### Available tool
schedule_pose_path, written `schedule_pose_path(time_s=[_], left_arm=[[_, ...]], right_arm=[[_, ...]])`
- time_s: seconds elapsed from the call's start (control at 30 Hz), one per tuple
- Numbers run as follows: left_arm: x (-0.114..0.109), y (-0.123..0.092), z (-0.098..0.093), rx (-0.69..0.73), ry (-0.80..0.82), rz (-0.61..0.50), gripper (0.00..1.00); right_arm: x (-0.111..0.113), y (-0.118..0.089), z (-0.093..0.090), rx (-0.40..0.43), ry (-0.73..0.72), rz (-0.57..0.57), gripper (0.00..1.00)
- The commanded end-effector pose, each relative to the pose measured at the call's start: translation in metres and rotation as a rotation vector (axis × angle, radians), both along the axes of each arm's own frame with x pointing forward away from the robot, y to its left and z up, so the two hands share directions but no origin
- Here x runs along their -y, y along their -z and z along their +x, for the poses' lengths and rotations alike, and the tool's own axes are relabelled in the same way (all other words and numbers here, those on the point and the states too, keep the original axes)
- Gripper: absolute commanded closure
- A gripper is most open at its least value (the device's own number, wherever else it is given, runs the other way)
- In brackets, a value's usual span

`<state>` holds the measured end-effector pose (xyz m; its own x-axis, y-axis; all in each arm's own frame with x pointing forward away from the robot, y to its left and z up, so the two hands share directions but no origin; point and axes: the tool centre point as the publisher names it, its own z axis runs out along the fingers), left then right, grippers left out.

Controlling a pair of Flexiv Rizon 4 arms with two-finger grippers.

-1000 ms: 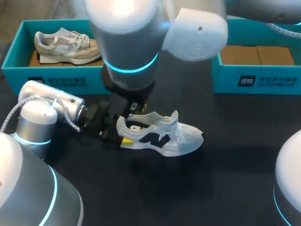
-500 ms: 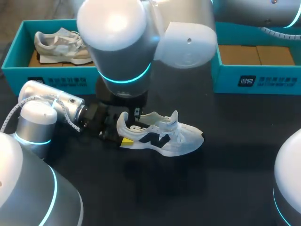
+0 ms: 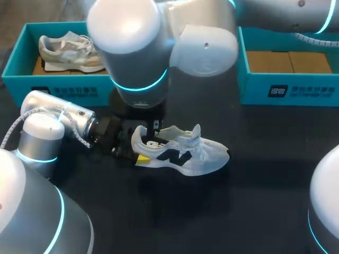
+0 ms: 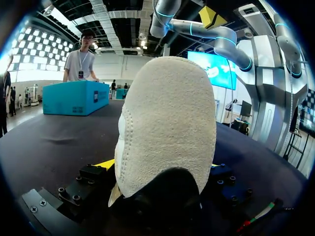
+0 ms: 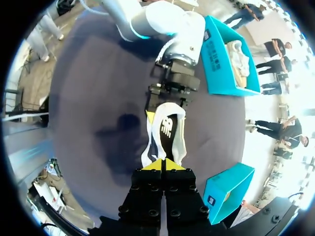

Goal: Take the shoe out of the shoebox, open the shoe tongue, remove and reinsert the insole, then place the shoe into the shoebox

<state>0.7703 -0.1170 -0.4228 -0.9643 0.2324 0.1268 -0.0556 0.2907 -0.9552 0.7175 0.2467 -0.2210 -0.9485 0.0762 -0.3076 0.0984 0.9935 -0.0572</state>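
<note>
Gripping heel of shoe [image 4: 167,113] between both fingers of left gripper [image 4: 160,169], holding right gripper [image 5: 163,166] above shoe with tips pressed together, resting sole-down on table [image 3: 254,201]

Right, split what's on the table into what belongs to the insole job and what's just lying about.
Job: white sneaker, its heel gripped by the left hand; right hand, shut, over it; right shoebox, no shoe showing, likely its own.
Lying about: left shoebox holding a beige sneaker.
</note>
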Motion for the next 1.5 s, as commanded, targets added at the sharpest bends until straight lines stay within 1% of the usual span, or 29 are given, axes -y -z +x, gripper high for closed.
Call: schedule_pose_path(time_s=[0.03,0.3,0.47,0.67,0.9,1.17,1.27,1.5], left_arm=[[0.0,-0.001,0.0,0.0,0.0,0.002,1.0],[0.0,-0.001,0.0,0.0,0.0,0.002,1.0],[0.0,-0.001,0.0,0.0,0.0,0.002,1.0],[0.0,-0.001,0.0,0.0,0.0,0.002,1.0],[0.0,-0.001,0.0,0.0,0.0,0.002,1.0],[0.0,-0.001,0.0,0.0,0.0,0.002,1.0],[0.0,-0.001,0.0,0.0,0.0,0.002,1.0],[0.0,-0.001,0.0,0.0,0.0,0.002,1.0]], right_arm=[[-0.013,0.026,0.016,-0.017,-0.005,-0.026,1.0],[-0.006,0.056,0.034,-0.016,-0.011,-0.019,1.0],[0.003,0.076,0.041,-0.028,-0.015,-0.021,1.0],[0.011,0.094,0.05,-0.026,-0.026,-0.021,1.0],[0.017,0.118,0.062,-0.053,-0.039,-0.019,1.0],[0.027,0.145,0.067,-0.09,-0.034,-0.019,1.0],[0.031,0.154,0.069,-0.091,-0.027,-0.018,1.0],[0.045,0.167,0.074,-0.095,0.009,0.019,1.0]])
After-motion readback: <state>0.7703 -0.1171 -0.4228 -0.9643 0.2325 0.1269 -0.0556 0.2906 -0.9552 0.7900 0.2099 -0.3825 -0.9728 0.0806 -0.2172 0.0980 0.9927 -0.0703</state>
